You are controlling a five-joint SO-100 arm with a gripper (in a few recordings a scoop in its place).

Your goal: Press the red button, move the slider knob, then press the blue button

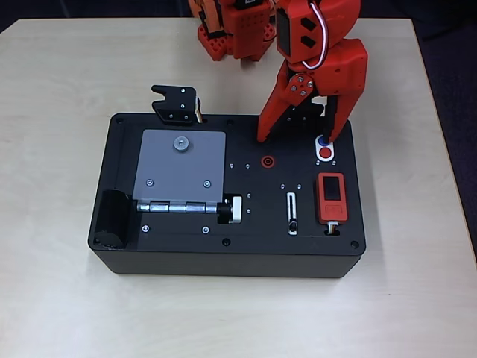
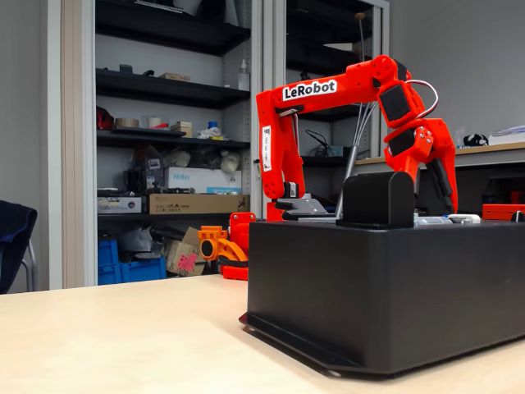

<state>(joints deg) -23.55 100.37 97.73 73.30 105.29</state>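
Hovering pincer (image 1: 297, 136): partly open, grasping nothing, one tip at blue button (image 1: 323, 140); red button (image 1: 326, 154) adjacent. Overhead view alone shows both; fixed view shows box (image 2: 385, 295) side.

You get even, soft room light in the overhead view: the pale wooden tabletop (image 1: 67, 74) is bright without glare, and the matte black rectangular box (image 1: 186, 257) throws only a faint shadow along its near and right sides. Its dark top swallows detail, though small parts stay sharp. The picture's far corners darken. In the fixed view, the box's front face (image 2: 385, 304) is nearly featureless black, the tabletop foreground is soft, and the cluttered dark shelving (image 2: 164, 98) behind looks dimmer and slightly blurred.
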